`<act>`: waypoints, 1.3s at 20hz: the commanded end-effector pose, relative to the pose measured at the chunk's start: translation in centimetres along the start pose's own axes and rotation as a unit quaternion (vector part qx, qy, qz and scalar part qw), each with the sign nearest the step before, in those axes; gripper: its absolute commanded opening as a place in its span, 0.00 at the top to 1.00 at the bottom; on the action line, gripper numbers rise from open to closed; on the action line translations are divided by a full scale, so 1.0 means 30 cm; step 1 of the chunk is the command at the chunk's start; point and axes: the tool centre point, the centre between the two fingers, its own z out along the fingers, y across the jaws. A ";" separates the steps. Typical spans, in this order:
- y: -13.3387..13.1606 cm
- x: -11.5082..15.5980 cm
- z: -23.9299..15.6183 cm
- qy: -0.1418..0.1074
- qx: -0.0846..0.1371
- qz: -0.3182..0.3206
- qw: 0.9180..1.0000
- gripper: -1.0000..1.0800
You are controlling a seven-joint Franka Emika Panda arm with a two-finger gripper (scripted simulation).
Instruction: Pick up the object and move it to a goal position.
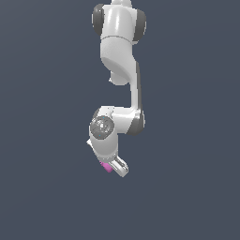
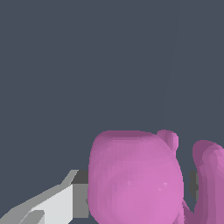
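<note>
From my remote station I record the pink object (image 1: 107, 166) at the arm's (image 1: 119, 65) low end, about seven o'clock from the wrist joint. The fingers (image 1: 114, 167) are closed against it; in the wrist view one grey pad (image 2: 80, 199) touches its rounded body (image 2: 135, 179), handle loop beside.

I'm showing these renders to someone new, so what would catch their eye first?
The white robot arm hangs down the middle of the exterior view against a plain dark blue-grey background. At its lower end the gripper has a small glossy pink object at its fingers. In the wrist view that object fills the foreground, its rounded body beside a curved handle-like loop, with a pale finger touching its side.
</note>
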 end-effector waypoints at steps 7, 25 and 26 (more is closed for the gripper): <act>-0.001 0.042 -0.151 0.004 0.013 0.023 1.000 1.00; 0.091 0.244 -0.966 0.027 0.079 0.149 0.985 1.00; 0.100 0.253 -1.008 0.028 0.082 0.156 0.984 1.00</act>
